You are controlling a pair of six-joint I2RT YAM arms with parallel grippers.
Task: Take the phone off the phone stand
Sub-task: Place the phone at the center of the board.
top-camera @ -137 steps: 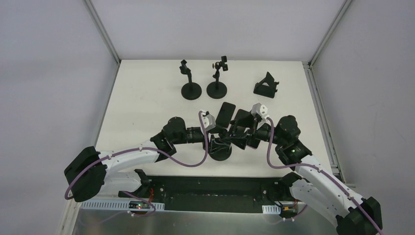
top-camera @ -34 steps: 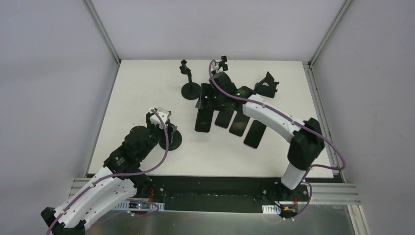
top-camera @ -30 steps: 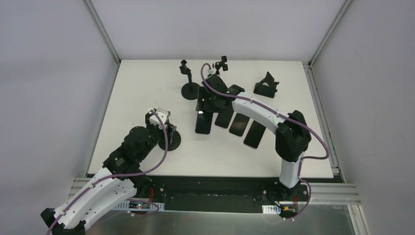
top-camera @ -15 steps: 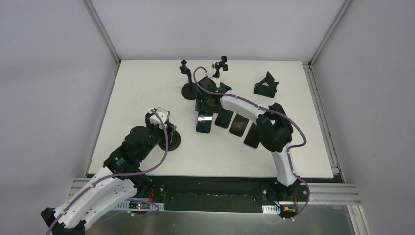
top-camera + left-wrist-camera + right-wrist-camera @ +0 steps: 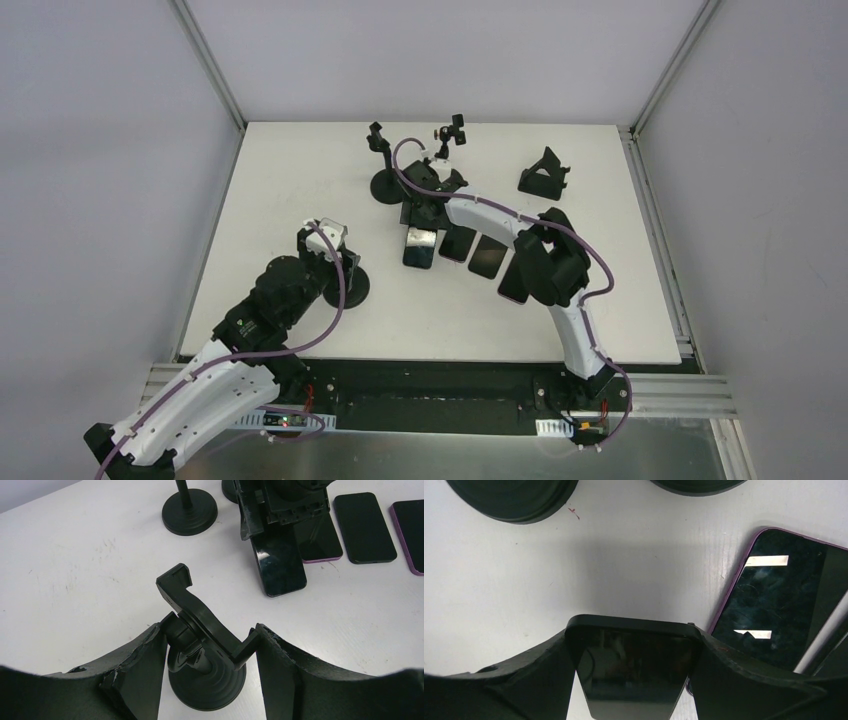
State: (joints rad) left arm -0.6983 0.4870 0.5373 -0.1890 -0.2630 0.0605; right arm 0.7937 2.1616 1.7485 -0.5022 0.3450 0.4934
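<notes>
The black phone stand [image 5: 200,625] rests on its round base at the front left of the table [image 5: 280,200], its cradle holding nothing. My left gripper [image 5: 207,640] is shut on it, one finger against the ball joint and the other against the cradle lip; it shows in the top view too [image 5: 338,262]. Farther back, my right gripper [image 5: 422,212] is shut on the far end of a black phone [image 5: 418,247]. That phone [image 5: 634,670] slopes down toward the table, leftmost in a row of phones. Whether its near end touches the table is unclear.
Beside the held phone lie a purple-edged phone [image 5: 455,243], a black phone [image 5: 487,255] and another purple-edged phone [image 5: 515,275]. Two round-based stands [image 5: 390,185] [image 5: 447,135] and a folding stand [image 5: 545,172] are at the back.
Earlier both grippers met at the stand with the phone in it. Since then the right gripper has carried the phone to the row's left end and lowered it; the left gripper has carried the stand to the front left.
</notes>
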